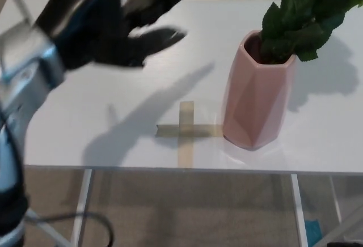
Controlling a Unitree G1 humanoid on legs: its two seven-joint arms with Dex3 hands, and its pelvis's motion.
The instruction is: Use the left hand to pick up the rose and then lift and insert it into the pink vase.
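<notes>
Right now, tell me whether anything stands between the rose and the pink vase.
Nothing does. The rose already stands in the pink vase, leaves above the rim. The left hand is open, empty, and well off to the vase's left.

Vase (255, 97) stands upright on the table (68, 122), right of centre, near the front edge. Rose (303, 17) sits in the vase, leaves leaning right. Tape cross (186, 130) lies on the table just left of the vase. Left hand (113, 23) hangs above the table, well left of the vase.
</notes>
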